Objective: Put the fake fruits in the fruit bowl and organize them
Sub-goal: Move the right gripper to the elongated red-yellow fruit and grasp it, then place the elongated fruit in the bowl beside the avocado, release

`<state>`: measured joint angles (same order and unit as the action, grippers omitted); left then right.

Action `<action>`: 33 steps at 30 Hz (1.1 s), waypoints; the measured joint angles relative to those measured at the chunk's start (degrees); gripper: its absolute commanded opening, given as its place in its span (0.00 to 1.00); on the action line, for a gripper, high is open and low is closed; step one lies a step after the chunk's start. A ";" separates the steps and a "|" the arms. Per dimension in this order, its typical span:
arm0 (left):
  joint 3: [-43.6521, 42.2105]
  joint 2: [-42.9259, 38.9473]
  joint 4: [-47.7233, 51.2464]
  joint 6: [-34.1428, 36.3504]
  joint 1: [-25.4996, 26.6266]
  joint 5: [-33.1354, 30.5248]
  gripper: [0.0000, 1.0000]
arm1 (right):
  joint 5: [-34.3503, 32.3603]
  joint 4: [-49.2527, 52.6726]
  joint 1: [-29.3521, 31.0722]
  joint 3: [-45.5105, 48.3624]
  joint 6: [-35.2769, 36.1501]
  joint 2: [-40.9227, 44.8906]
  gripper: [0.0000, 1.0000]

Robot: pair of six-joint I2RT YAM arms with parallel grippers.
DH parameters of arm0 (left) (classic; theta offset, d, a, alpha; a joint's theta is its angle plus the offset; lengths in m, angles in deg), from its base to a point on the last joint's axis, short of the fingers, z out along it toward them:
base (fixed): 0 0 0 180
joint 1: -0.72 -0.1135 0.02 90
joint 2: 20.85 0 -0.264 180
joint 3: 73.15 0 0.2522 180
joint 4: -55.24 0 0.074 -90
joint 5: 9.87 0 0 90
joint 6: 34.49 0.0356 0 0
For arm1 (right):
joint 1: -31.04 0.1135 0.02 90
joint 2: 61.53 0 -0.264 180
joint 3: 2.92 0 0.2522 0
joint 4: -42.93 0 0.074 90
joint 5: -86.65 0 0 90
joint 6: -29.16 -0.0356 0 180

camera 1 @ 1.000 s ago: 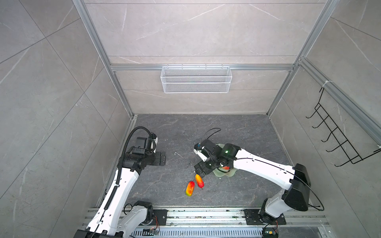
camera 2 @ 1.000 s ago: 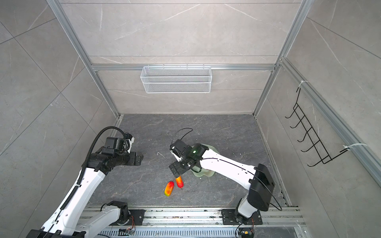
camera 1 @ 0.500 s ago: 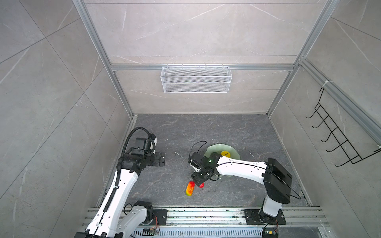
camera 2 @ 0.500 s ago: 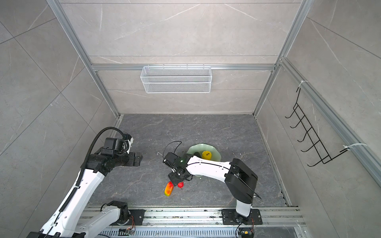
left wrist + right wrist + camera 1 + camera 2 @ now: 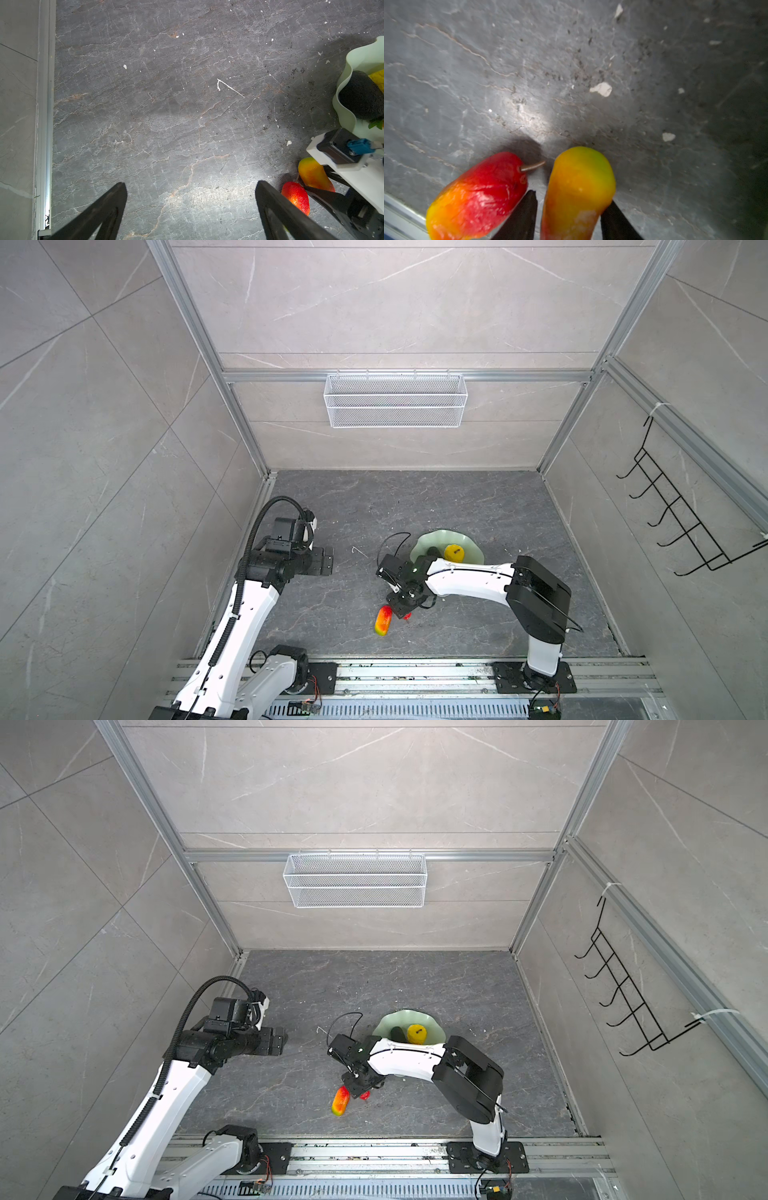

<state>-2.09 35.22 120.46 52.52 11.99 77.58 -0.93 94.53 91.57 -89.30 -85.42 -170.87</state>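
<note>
On my far left the metal floor rail point(image 5: 44, 104) marks the wall edge. My left gripper point(image 5: 190, 182) hovers near it over the dark stone floor point(image 5: 415, 497), jaws spread wide and holding nothing. From there to the middle the floor is open, with only white flecks on it.

Near the front rail point(image 5: 415, 672) the two elongated fruits lie side by side. The red-ended fruit point(image 5: 481, 197) lies free, its stem pointing at the yellow-green-tipped fruit point(image 5: 579, 176). My right gripper point(image 5: 571, 197) is down at the floor around that second one, jaws drawn in close on either side. I cannot tell whether they actually pinch it.

The wire basket point(image 5: 395, 400) hangs high on the back wall. The fruit bowl point(image 5: 432, 536) sits on the floor just behind my right wrist, well apart from the right wall. In it lie the dark oval fruit point(image 5: 361, 95) and, beside it, the bumpy yellow fruit point(image 5: 454, 551).
</note>
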 measured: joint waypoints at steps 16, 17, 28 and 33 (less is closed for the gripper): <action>0.02 1.25 0.00 0.02 0.00 -0.13 1.00 | -3.08 7.21 -2.95 -6.14 3.67 13.49 0.22; 0.02 1.25 0.00 0.02 0.00 -0.13 1.00 | -3.26 7.37 -4.22 -6.14 3.80 14.86 0.22; 0.02 1.25 0.00 0.00 0.00 -0.11 1.00 | -4.35 5.64 -17.73 0.68 4.72 16.41 0.21; 0.02 1.25 -0.02 0.02 0.00 -0.11 1.00 | -3.87 3.17 -17.86 0.70 4.90 12.72 0.26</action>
<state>-2.07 36.47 120.44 52.54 11.99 77.47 -4.80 97.70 73.72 -88.60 -80.52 -158.15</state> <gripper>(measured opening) 0.999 0.339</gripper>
